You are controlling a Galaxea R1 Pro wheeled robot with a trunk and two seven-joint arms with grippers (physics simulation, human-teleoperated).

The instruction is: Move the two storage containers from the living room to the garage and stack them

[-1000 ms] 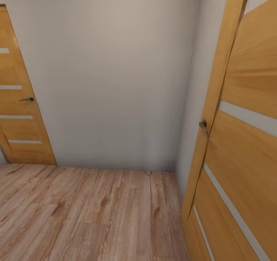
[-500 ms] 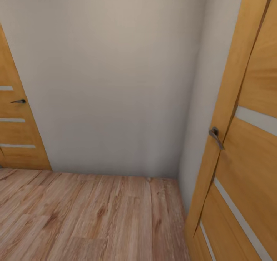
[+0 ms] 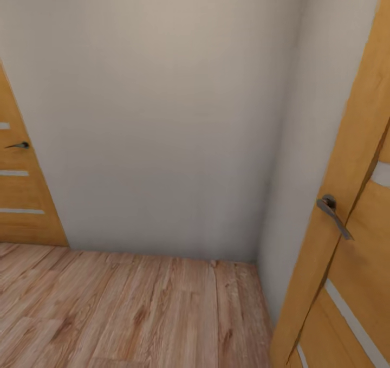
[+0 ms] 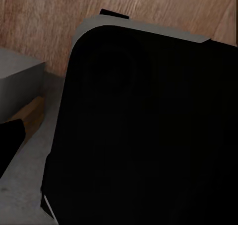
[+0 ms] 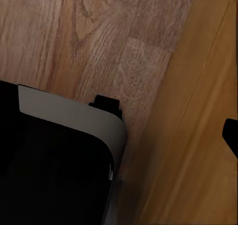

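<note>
Moving forward brings the right door's lever handle (image 3: 334,214) closer while the left door (image 3: 21,194) slips away. No storage containers here; I cannot tell either gripper's fingers. Transit, I'd judge.

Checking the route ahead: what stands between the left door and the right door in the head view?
A plain pale wall spans the stretch between left door and right door, meeting bare wood floor below; nothing stands there, per the head view.
</note>
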